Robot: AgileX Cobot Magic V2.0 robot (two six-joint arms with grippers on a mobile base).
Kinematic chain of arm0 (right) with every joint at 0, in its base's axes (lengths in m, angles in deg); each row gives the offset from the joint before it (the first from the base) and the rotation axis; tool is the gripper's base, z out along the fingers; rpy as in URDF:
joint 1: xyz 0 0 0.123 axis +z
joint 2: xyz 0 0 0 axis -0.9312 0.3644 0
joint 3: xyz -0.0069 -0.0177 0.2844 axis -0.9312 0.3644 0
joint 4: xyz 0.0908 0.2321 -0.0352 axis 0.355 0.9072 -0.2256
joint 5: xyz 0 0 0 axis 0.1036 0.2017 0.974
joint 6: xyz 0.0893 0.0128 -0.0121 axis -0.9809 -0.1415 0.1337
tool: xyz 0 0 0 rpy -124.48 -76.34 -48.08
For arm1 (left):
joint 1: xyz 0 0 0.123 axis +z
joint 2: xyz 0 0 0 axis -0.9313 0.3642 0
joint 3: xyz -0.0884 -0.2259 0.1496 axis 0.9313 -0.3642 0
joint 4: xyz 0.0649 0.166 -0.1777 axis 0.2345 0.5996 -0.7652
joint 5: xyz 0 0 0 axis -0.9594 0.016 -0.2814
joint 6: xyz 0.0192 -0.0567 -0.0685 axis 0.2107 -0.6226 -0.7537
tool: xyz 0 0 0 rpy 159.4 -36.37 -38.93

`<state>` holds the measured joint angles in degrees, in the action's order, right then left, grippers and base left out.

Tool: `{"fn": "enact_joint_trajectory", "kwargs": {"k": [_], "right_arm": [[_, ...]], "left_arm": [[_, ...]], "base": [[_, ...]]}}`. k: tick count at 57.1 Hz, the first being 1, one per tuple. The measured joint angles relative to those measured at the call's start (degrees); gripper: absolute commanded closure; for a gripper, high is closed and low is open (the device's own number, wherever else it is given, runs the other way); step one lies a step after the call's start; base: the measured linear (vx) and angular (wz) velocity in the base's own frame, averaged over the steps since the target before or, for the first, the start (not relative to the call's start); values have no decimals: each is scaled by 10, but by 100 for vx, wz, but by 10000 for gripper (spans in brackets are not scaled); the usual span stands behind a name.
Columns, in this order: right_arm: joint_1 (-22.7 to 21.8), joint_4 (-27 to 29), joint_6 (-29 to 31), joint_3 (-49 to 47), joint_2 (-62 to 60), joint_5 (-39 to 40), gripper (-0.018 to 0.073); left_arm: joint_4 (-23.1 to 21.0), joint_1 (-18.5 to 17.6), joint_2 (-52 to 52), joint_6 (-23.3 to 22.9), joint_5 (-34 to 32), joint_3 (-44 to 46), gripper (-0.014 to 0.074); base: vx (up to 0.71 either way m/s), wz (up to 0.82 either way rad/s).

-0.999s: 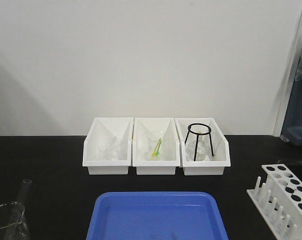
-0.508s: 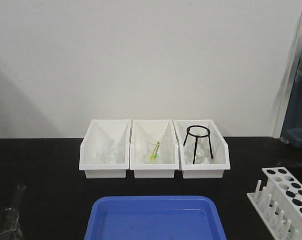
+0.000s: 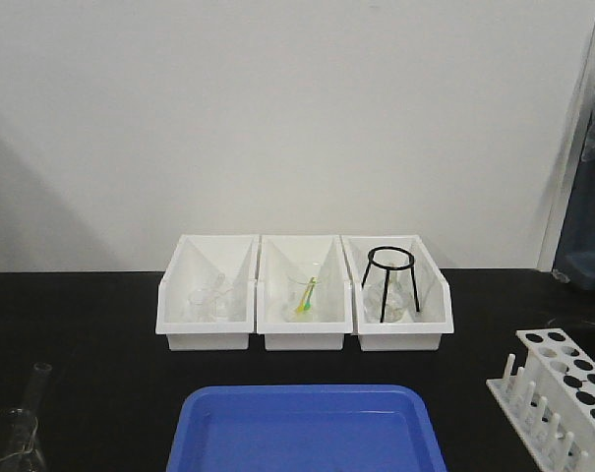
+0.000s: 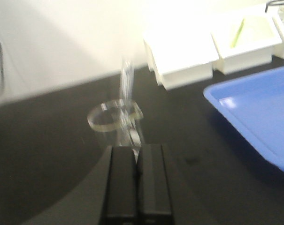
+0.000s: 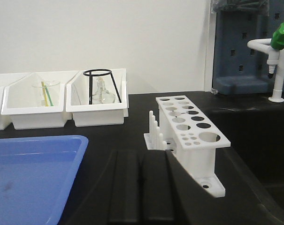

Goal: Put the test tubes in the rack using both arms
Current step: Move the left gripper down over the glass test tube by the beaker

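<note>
From where I sit, nothing has been transferred yet; in the right wrist view the rack (image 5: 198, 164) stands on the dark surface (image 3: 100, 324) just ahead of the right gripper (image 5: 139, 157), and every hole I can see in its top plate is vacant, with no glass among the pegs either. The only test tube (image 4: 126, 79) I can find leans inside the clear beaker (image 4: 114, 115) at the left end of the surface, its rim poking above the beaker's lip; that view is blurred, so I cannot say whether more tubes sit in there. The left gripper (image 4: 137, 151) hangs just short of the beaker, its fingers pressed together and holding nothing; the right gripper's fingers are likewise pressed together and empty. Tube and rack lie well apart, at opposite ends, with the blue tray (image 3: 307, 423) between them and the three white bins (image 3: 207, 339) behind. So I judge the whole job is ahead: spread the left fingers, take the tube out of the beaker, carry it across, probably hand it to the right arm, and seat it in a hole.
</note>
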<state>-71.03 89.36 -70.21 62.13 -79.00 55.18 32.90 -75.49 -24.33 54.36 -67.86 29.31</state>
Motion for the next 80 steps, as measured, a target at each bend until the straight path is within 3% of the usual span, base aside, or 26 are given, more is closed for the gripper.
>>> {"fn": "enact_joint_trajectory", "kwargs": {"k": [18, 20, 26, 31, 37, 46, 54, 64, 80], "right_arm": [[0, 0, 0, 0, 0, 2, 566], [0, 0, 0, 0, 0, 22, 566], [0, 0, 0, 0, 0, 66, 566], [0, -1, 1, -23, 0, 69, 566], [0, -2, 16, -100, 8, 56, 566], [0, -2, 65, -263, 101, 17, 566], [0, -2, 91, -375, 220, -5, 566], [0, -2, 93, -434, 341, -8, 566], [0, 22, 57, -435, 462, -52, 566]], "left_arm": [[15, 0, 0, 4, -221, 0, 617], [3, 0, 0, -29, -282, 0, 617], [-13, 0, 0, -93, -306, 0, 617], [-13, 0, -2, -141, -256, 17, 617], [-13, 0, -1, -160, -138, 96, 617], [9, 0, 61, -131, 45, 278, 617], [24, 0, 170, -115, 141, 413, 617], [24, 0, 298, -115, 161, 480, 617], [24, 0, 382, -113, 98, 485, 617]], "base": [[0, 0], [0, 0], [0, 0], [0, 0], [0, 0], [0, 0], [0, 0], [0, 0], [0, 0]]}}
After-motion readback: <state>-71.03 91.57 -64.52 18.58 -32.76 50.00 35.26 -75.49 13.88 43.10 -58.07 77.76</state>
